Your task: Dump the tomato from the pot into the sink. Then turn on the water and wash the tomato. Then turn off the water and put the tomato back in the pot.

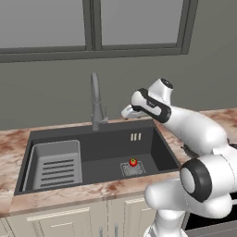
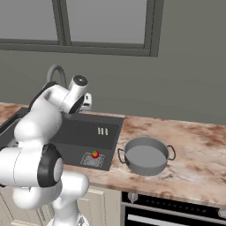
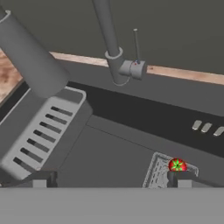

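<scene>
The tomato (image 1: 133,162) (image 2: 95,154) (image 3: 177,165) lies on the square drain grate (image 3: 158,174) at the bottom of the dark sink (image 1: 106,148) (image 2: 86,132) (image 3: 109,148). On the counter to the right of the sink stands the grey pot (image 2: 145,155), upright with nothing in it. My gripper (image 1: 126,112) (image 2: 87,102) (image 3: 111,179) hangs open above the sink's back right part, a short way right of the faucet (image 1: 96,104) (image 3: 117,65). Its fingertips (image 3: 43,179) stand wide apart with nothing between them. I see no water running from the spout (image 3: 30,57).
A lighter ribbed rack (image 1: 55,164) (image 3: 43,131) fills the sink's left side. The faucet's thin lever (image 3: 136,43) rises from its side knob. A window runs along the back wall, and an oven front (image 2: 176,212) sits below the pot's counter.
</scene>
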